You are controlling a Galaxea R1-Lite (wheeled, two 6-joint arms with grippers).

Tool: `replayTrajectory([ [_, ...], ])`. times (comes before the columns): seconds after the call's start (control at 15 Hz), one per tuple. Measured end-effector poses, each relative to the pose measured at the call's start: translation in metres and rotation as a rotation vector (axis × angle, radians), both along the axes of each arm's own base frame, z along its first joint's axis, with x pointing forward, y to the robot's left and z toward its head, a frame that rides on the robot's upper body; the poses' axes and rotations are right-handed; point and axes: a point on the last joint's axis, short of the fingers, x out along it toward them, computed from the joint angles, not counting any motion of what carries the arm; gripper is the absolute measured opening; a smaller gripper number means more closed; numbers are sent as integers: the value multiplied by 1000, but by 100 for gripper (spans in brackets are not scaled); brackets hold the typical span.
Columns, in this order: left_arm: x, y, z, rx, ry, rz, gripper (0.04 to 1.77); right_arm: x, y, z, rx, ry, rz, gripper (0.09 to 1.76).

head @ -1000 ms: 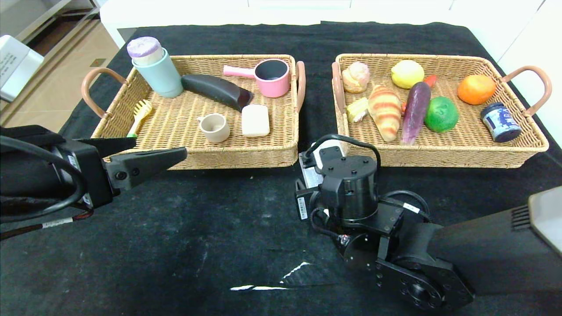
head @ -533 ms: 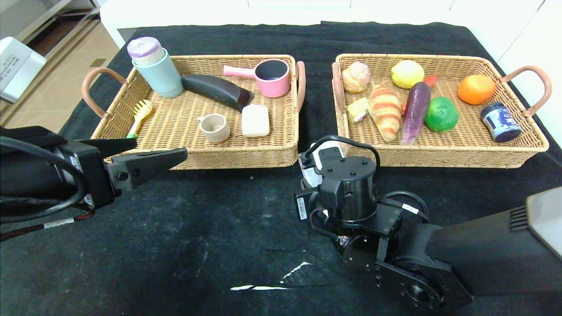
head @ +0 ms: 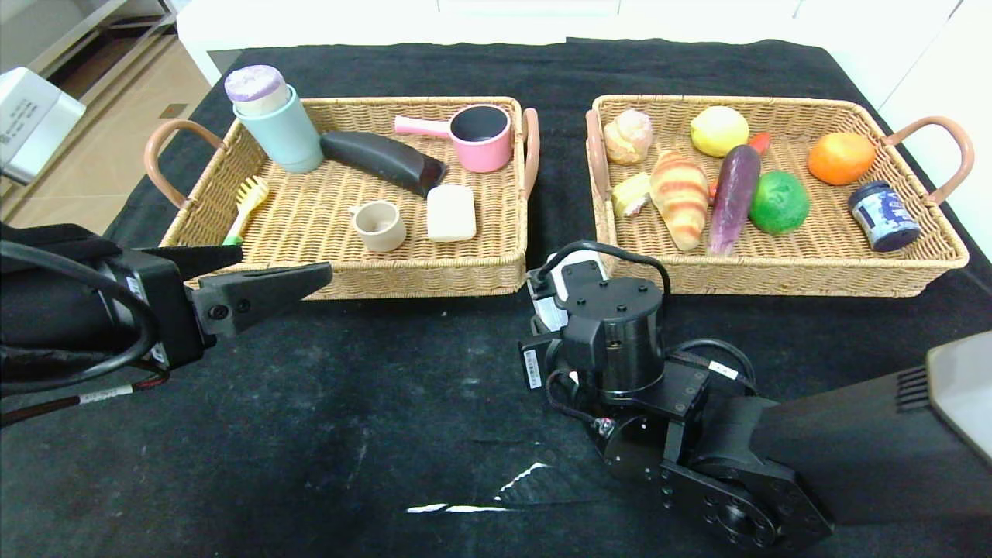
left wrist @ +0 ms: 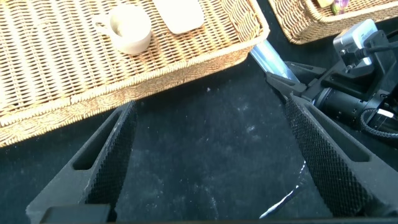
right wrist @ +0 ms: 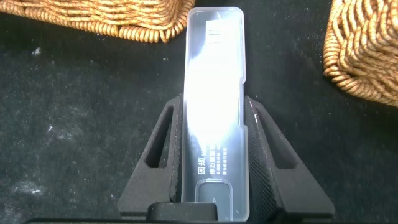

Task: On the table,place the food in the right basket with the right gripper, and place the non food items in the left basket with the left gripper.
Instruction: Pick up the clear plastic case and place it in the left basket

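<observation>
My right gripper [right wrist: 214, 103] is shut on a clear plastic case [right wrist: 214, 74] with printed text, held lengthwise between the fingers just above the black cloth, in the gap between the two baskets' near corners. In the head view the right wrist [head: 612, 333] hides those fingers. The case also shows in the left wrist view [left wrist: 272, 59]. My left gripper [head: 283, 260] is open and empty, hovering in front of the left basket's [head: 341, 277] near rim; it also shows in the left wrist view [left wrist: 210, 106]. The right basket [head: 775, 280] holds food.
The left basket holds a mint cup [head: 283, 128], a dark case [head: 384, 159], a pink pot [head: 480, 136], a beige cup [head: 378, 225], a white block [head: 451, 212] and a fork [head: 246, 198]. The right basket holds a croissant [head: 680, 198], an eggplant [head: 734, 194], fruit and a jar [head: 883, 215].
My right gripper has closed on the case. The left gripper has barely moved.
</observation>
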Motion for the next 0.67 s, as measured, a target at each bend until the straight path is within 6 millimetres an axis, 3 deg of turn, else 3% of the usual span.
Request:
replayTrajectory([
  [0.33,1,0,-1,2,6,0,172,-5,0,5,0,-5,8,68],
  [0.67,3,-1,-2,0,5,2,172,-17,-3,25,28,-36,13,68],
])
